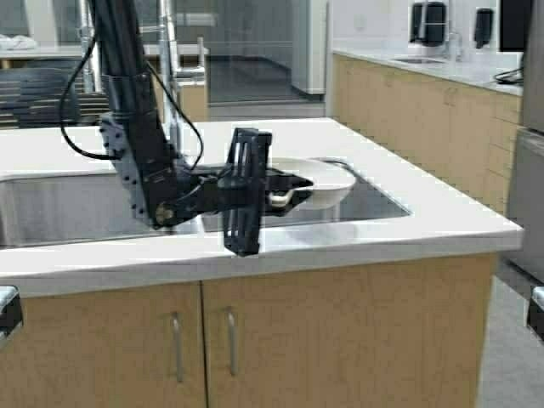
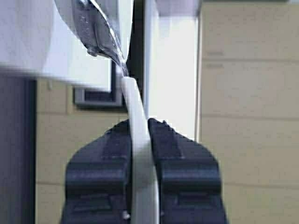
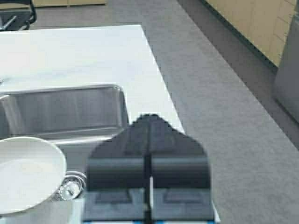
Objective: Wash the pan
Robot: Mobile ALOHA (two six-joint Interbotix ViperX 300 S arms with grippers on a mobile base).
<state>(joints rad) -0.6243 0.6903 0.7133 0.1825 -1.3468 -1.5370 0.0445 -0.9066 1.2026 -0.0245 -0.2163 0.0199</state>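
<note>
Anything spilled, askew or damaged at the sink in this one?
Nothing stands out. The left end effector holds the small cream-white frying pan by its handle over the steel sink, roughly level; no spill or damage visible.

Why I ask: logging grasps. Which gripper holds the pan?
The left gripper: it clamps the pan by its handle above the sink, while the right gripper is shut on nothing.

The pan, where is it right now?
In the high view the pan is held over the right end of the sink, just right of centre, its handle clamped in the left gripper.
</note>
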